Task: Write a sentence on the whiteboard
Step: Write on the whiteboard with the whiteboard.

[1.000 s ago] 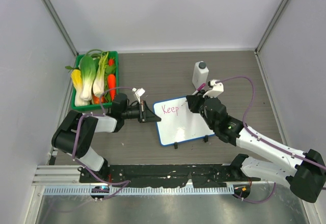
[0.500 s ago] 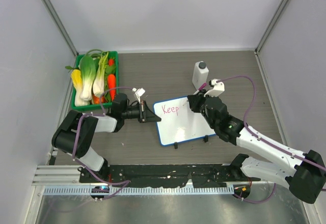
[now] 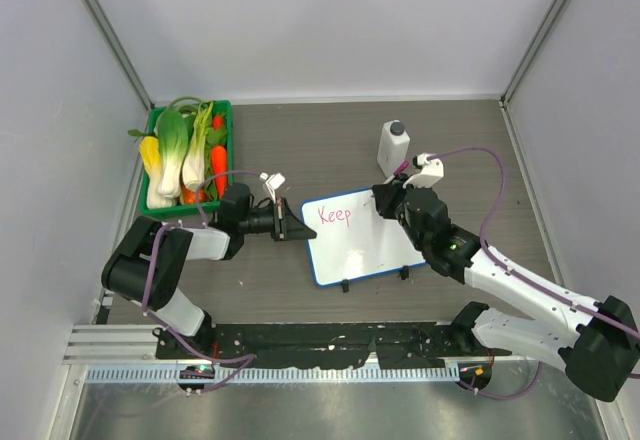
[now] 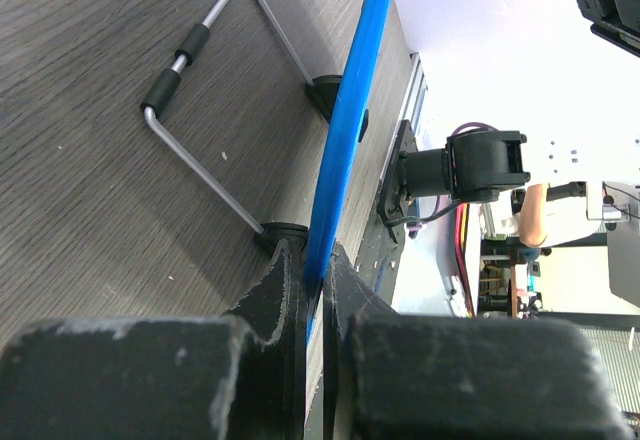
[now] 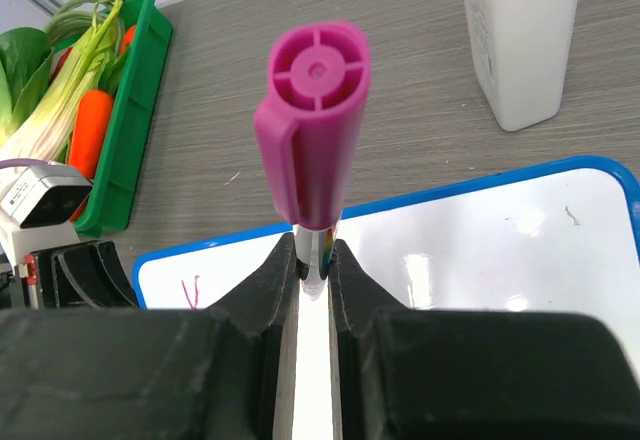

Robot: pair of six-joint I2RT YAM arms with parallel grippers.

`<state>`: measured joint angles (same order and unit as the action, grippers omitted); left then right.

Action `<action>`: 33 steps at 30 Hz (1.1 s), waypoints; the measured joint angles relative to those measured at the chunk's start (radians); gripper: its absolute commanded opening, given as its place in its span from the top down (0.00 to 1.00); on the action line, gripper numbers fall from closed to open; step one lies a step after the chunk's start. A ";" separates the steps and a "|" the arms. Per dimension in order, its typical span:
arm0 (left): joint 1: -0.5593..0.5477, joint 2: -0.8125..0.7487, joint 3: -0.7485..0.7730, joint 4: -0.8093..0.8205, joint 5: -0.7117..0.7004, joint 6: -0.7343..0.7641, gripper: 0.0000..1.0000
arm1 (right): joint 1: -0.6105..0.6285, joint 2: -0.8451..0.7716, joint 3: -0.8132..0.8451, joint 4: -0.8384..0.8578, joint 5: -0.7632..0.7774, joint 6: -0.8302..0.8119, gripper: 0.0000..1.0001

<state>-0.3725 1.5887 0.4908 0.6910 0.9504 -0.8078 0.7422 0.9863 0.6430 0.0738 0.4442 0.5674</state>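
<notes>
**Board Pinched at 9 O'Clock, Marker Over Its 12 O'Clock Edge**

The whiteboard [image 3: 360,240] stands mid-counter [image 3: 300,140] on two black feet. Its wire stand [image 4: 215,110] shows only in the left wrist view. The left fingers [image 4: 278,295] are clenched on the blue rim at the board's 9 o'clock edge. The right fingers [image 5: 272,282] grasp a pink marker [image 5: 312,130] over the 12 o'clock edge, its butt end toward the wrist camera. The tip is hidden, so I cannot tell whether it touches the board.

The sentence [image 3: 335,215] reads "Keep" at the board's 11 o'clock corner, with open white face toward 4 o'clock.

A white bottle [image 3: 392,145] stands near the marker, at 1 o'clock from the board and apart from it. A green tray [image 3: 229,118] of vegetables lies at 10 o'clock, beyond the left arm. Open counter runs from 12 o'clock toward the back wall.
</notes>
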 measured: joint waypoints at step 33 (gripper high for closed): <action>-0.001 0.000 0.012 -0.031 0.000 0.008 1.00 | 0.000 0.123 0.023 0.040 -0.001 -0.060 0.98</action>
<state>-0.3733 1.5883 0.5030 0.6605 0.9508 -0.7994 0.7422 1.1091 0.6659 0.1135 0.4435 0.5072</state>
